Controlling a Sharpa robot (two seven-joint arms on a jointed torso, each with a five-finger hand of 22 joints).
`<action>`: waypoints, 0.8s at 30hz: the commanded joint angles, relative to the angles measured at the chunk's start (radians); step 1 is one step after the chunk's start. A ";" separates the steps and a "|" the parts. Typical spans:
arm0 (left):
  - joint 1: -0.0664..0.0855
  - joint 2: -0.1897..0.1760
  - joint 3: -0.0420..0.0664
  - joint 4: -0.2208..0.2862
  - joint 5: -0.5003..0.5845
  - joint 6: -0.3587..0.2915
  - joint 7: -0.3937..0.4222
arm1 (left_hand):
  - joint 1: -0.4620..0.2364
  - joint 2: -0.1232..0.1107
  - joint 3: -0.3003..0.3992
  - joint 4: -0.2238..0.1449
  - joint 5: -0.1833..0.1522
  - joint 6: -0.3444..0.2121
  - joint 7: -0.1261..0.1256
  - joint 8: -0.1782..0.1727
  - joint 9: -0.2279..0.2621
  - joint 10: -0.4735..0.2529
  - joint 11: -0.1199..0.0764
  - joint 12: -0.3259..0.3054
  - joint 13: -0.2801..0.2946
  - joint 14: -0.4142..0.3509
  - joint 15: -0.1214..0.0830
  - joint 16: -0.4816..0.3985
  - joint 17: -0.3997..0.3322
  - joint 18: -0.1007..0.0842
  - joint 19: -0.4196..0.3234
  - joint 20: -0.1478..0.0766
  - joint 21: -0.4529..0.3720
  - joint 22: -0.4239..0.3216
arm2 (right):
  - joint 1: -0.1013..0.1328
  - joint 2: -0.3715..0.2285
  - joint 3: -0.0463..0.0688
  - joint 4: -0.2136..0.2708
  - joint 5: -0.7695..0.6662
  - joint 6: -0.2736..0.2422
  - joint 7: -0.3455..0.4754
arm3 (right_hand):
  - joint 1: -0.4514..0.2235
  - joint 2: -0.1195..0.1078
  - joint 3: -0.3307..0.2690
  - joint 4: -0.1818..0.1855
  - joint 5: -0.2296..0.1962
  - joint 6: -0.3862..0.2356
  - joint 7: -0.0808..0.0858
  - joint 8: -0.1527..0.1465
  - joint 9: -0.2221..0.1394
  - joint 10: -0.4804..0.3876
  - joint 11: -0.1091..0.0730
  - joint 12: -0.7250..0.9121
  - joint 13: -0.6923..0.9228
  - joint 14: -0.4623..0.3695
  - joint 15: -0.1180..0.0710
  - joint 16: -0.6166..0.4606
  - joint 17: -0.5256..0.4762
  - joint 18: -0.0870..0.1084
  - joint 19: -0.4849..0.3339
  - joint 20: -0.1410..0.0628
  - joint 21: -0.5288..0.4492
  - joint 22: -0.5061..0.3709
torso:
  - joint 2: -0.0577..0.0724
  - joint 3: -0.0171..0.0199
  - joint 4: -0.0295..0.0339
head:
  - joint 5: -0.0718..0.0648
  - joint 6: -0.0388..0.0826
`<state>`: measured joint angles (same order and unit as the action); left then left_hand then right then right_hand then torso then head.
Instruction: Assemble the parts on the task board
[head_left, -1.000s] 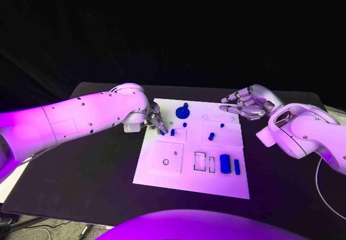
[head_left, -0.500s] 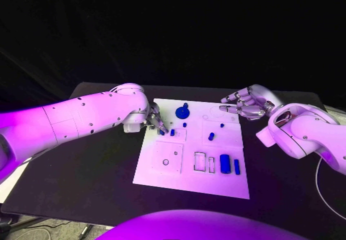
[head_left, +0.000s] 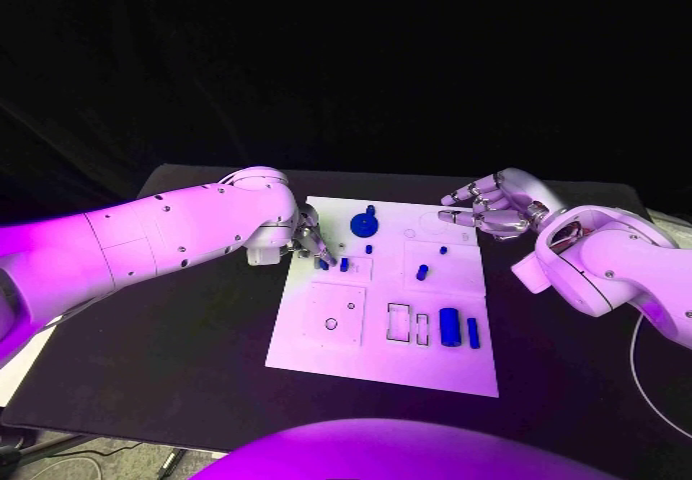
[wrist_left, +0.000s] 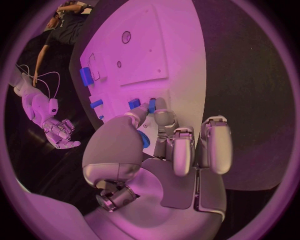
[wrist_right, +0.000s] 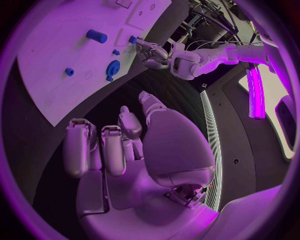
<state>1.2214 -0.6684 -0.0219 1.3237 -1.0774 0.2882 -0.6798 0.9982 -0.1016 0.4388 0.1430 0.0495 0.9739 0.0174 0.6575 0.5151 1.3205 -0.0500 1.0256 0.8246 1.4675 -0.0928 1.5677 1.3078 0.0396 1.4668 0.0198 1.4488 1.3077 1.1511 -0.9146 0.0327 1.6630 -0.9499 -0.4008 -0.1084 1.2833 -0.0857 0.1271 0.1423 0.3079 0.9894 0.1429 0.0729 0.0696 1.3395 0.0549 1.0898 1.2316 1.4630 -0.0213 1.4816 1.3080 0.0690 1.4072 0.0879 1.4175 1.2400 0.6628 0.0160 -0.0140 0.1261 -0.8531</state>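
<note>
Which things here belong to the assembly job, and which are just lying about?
Job: task board; blue parts; round blue part; left hand at small blue pieces; right hand.
Lying about: black table; white cable.

A black table spans the foreground. A thin white cable loops on the table near its right edge, and darkness lies beyond it.

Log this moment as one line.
left hand: fingers on small blue part | right hand: empty, beside board | assembly unfinished
</note>
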 joint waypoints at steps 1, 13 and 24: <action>-0.009 0.003 -0.006 0.003 0.006 0.005 -0.008 | -0.006 0.005 -0.004 -0.001 0.002 0.009 0.002 0.005 -0.001 0.008 0.002 0.005 0.003 0.103 -0.008 0.003 0.263 -0.009 0.057 -0.009 0.005 0.186 | -0.001 0.001 0.000 0.001 -0.003 0.015 0.005 | -0.002 0.009 -0.006 -0.001 0.005 0.008 -0.002 0.003 0.001 0.004 -0.002 0.001 -0.001 0.076 -0.001 -0.004 0.121 -0.001 0.003 -0.005 -0.003 -0.001 | 0.000 -0.0002 0.0002 | -0.002 0.000; -0.010 0.005 -0.004 0.010 0.004 -0.005 -0.009 | -0.017 -0.004 -0.026 0.010 0.002 0.014 0.001 0.009 -0.010 0.015 0.001 0.009 0.008 0.103 -0.010 0.003 0.263 -0.011 0.060 -0.011 0.011 0.190 | -0.001 0.004 0.000 -0.002 -0.001 0.017 0.006 | -0.002 0.009 -0.006 -0.001 0.005 0.008 -0.002 0.003 0.001 0.004 -0.002 0.001 -0.001 0.076 -0.001 -0.004 0.121 -0.001 0.003 -0.005 -0.003 -0.001 | 0.000 0.0002 0.0000 | -0.004 -0.001; -0.010 0.006 -0.002 0.016 -0.003 -0.014 -0.015 | -0.023 -0.014 -0.042 0.018 0.002 0.018 -0.001 0.011 -0.016 0.020 0.000 0.012 0.012 0.103 -0.011 0.003 0.263 -0.012 0.062 -0.012 0.016 0.194 | -0.001 0.005 0.000 -0.003 0.000 0.019 0.006 | -0.003 0.008 -0.008 0.000 0.006 0.008 -0.002 0.003 0.001 0.004 -0.002 0.002 -0.001 0.076 -0.001 -0.003 0.122 -0.001 0.003 -0.005 -0.003 -0.001 | 0.001 0.0004 0.0003 | -0.006 -0.002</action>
<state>1.2175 -0.6660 -0.0211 1.3352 -1.0824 0.2680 -0.6917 0.9862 -0.1137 0.4032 0.1622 0.0494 0.9862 0.0156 0.6661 0.5003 1.3348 -0.0501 1.0340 0.8358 1.4638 -0.0965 1.5678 1.3079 0.0396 1.4668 0.0126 1.4605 1.3076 1.1511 -0.9104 0.0327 1.6596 -0.9476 -0.3958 -0.1081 1.2833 -0.0857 0.1272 0.1422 0.3079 0.9894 0.1429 0.0729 0.0696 1.3395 0.0549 1.0898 1.2316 1.4630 -0.0213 1.4816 1.3077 0.0690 1.4072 0.0879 1.4175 1.2400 0.6632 0.0161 -0.0139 0.1206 -0.8545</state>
